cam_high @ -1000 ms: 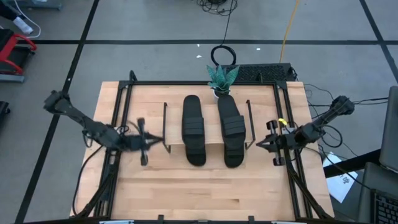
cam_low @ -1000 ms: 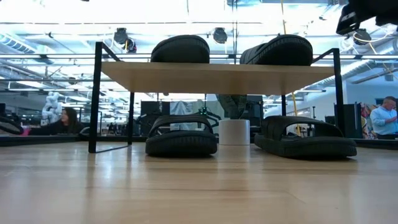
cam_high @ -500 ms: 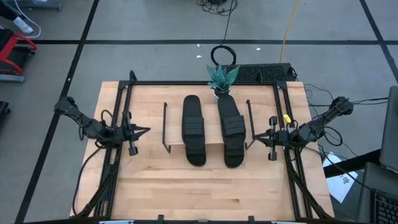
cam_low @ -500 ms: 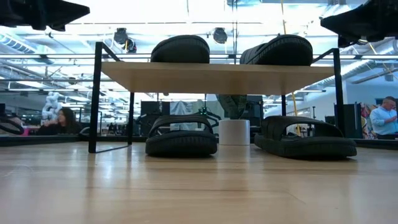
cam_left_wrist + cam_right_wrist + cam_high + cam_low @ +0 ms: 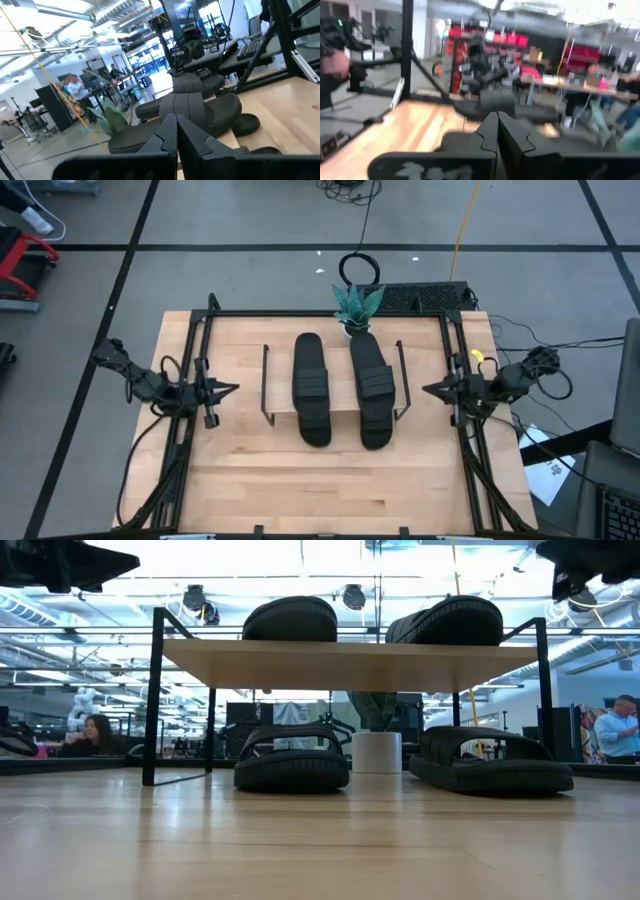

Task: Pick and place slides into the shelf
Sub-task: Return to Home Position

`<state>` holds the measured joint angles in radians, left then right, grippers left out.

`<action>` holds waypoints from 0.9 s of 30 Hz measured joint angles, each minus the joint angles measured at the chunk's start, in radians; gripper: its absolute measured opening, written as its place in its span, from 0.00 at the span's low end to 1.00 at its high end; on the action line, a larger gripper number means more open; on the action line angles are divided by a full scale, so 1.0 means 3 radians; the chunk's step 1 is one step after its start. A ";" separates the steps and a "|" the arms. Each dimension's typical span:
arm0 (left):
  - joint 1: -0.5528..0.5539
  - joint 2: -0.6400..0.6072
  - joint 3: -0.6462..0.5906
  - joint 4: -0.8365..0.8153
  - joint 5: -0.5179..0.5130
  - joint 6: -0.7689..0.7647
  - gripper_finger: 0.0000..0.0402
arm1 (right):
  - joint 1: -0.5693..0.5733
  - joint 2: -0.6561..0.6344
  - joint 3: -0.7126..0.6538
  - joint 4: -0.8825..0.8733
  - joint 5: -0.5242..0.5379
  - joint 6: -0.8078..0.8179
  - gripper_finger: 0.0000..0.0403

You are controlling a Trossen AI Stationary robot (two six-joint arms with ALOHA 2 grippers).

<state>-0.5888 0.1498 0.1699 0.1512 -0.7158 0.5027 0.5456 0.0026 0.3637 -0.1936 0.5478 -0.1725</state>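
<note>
Well, from above I see two slides [image 5: 311, 388] lying side by side on the shelf [image 5: 266, 385]. Its board hides part of the lower pair [image 5: 291, 762], which shows better from bench [image 5: 300, 840] level, resting on the wood underneath. A white pot [image 5: 377, 752] peeks between them, its plant mostly hidden by the board. My left tool [image 5: 232, 389] and right tool [image 5: 428, 389] hover off either shelf end, both pinched closed and empty.
</note>
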 joint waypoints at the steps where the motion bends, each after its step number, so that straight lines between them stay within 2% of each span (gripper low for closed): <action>1: 0.0000 0.0002 0.0000 0.0001 0.0001 -0.0016 0.00 | -0.0016 0.0000 0.0000 -0.0052 0.0002 0.0044 0.00; 6: 0.0042 0.0001 0.0001 0.0023 0.0064 0.0010 0.00 | -0.0162 -0.0007 0.0015 -0.0281 0.0334 0.0235 0.00; 11: 0.0240 0.0001 0.0001 -0.0011 0.0293 -0.0078 0.00 | -0.0371 -0.0003 0.0153 -0.0421 0.0283 0.0274 0.00; 19: 0.0539 0.0001 0.0004 -0.0303 0.0406 -0.0480 0.00 | -0.0643 -0.0004 0.0338 -0.0351 0.0264 0.0499 0.00; 23: 0.0618 0.0001 0.0004 -0.0422 0.0688 -0.0577 0.00 | -0.0660 -0.0003 0.0083 -0.0321 -0.0088 0.0472 0.00; 27: 0.0644 -0.0005 -0.0010 -0.0396 0.1246 -0.0397 0.00 | -0.0660 -0.0003 -0.0261 -0.0080 -0.0644 0.0216 0.00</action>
<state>-0.3956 0.1482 0.1669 0.0322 -0.3421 0.3836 0.3477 0.0017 0.2853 -0.2174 0.3546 -0.1077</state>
